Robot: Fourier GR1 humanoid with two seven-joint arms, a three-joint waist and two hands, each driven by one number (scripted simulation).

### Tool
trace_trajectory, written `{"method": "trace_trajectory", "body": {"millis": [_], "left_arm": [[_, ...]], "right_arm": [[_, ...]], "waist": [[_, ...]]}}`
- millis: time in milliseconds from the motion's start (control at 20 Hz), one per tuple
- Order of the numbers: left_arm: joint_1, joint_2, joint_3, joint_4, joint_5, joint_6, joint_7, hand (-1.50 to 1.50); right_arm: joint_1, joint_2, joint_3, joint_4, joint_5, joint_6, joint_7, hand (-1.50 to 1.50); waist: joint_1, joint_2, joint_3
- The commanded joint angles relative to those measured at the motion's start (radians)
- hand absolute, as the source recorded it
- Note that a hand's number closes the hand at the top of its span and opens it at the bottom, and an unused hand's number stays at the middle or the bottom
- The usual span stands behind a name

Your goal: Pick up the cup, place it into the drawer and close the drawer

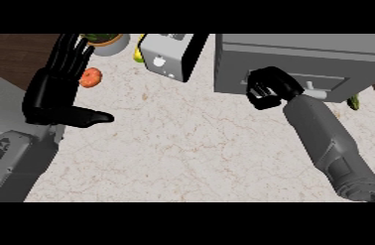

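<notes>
Your right hand is pressed to the front of the drawer at the counter's upper right, fingers curled in on themselves, just left of the pale handle. The drawer front sits flush with its grey cabinet; the cup does not show, so you cannot tell where it lies. Your left hand rests open at the left edge, fingers up, beside an orange fruit.

The left hand is resting open, fingers pointing to twelve o'clock. The right hand is showing curled fingers, its forearm entering from five o'clock.
</notes>
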Motion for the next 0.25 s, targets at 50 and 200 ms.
{"method": "trace_trajectory", "body": {"millis": [50,200], "left_arm": [[0.017,0.003,0.003,0.01,0.0,-0.036,-0.021,-1.5],[0.014,-0.01,0.002,0.015,0.002,-0.024,-0.012,-1.5]], "right_arm": [[-0.088,-0.097,-0.08,0.057,-0.031,-0.05,0.089,1.5],[-0.089,-0.108,-0.085,0.059,-0.034,-0.05,0.078,1.5]], "waist": [[0.029,0.041,0.01],[0.027,0.041,0.01]]}}
